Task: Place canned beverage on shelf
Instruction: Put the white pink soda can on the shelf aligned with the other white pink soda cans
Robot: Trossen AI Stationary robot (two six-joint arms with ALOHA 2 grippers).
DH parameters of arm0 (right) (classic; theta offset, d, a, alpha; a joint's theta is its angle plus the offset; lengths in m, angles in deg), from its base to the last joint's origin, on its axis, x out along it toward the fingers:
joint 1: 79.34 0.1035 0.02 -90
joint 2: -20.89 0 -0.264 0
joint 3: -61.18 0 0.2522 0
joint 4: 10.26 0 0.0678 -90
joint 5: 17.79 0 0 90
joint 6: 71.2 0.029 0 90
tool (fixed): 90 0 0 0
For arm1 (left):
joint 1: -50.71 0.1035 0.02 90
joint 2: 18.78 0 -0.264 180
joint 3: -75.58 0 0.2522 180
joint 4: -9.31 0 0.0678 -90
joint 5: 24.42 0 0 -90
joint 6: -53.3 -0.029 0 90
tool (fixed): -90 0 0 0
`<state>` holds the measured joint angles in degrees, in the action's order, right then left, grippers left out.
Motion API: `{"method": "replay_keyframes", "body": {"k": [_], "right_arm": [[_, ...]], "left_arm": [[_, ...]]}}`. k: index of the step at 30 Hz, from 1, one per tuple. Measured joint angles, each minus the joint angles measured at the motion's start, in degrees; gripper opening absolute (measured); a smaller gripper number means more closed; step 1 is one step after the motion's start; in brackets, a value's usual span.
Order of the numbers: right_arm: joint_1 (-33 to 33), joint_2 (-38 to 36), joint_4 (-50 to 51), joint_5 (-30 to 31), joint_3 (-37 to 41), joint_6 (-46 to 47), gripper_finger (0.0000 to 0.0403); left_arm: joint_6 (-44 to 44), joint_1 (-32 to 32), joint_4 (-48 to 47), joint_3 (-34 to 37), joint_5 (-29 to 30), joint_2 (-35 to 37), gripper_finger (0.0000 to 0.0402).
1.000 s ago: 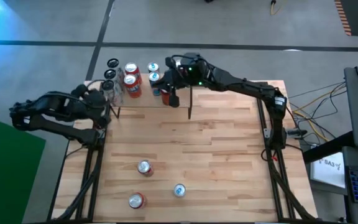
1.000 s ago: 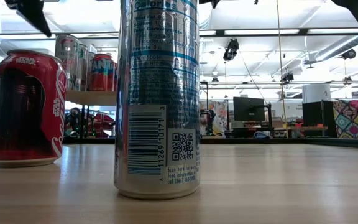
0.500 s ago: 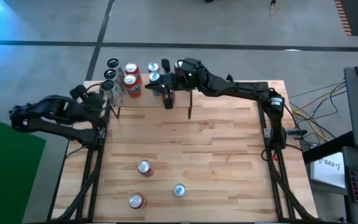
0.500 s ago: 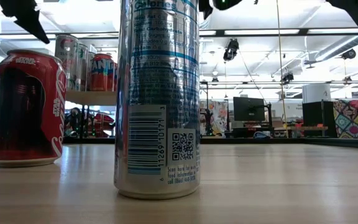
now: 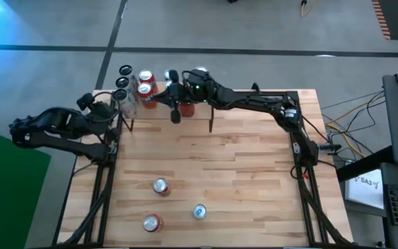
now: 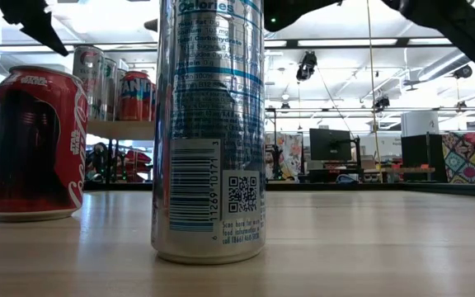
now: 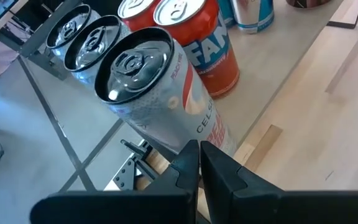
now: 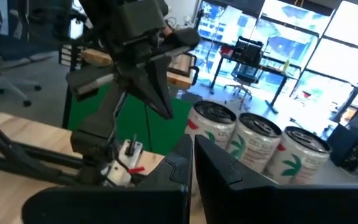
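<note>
The shelf stands at the table's far left. On it are three white cans, orange cans and two blue cans. My left gripper, shut and empty, is at the shelf's left end, its tips beside the nearest white can. My right gripper, shut and empty, hovers level over the shelf and points toward the table's left. Three more cans stand on the near table: silver-topped, red and blue. My left gripper's shut fingertips show right in front of the lower side of the nearest white can, coming from the table's left and slanting down. I cannot tell whether they touch it. The can stands on the shelf.
The shelf's black uprights stand on the tabletop. Between the shelf and the three near cans lies bare tabletop. In the low view a tall silver can and a red can fill the foreground.
My right gripper has travelled along the shelf toward the table's left edge, sinking a little and levelling out, still shut. My left gripper has drawn back slightly from the shelf's left end. No can has moved.
</note>
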<state>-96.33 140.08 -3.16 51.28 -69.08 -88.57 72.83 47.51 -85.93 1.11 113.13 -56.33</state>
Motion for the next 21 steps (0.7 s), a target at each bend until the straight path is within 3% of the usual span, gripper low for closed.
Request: {"method": "replay_keyframes", "body": {"k": [11, 21], "right_arm": [[0.37, 4.8, 1.9, 0.09, -7.9, 1.72, 0.0009], [0.48, 4.8, 6.1, 1.49, -8.69, -1.23, 0.0009]], "left_arm": [[-2.56, 0.0, 3.69, 0.37, 1.61, 1.17, 0.0], [-2.56, 0.0, 4.76, 0.53, 4.55, 1.27, 0.0]]}}
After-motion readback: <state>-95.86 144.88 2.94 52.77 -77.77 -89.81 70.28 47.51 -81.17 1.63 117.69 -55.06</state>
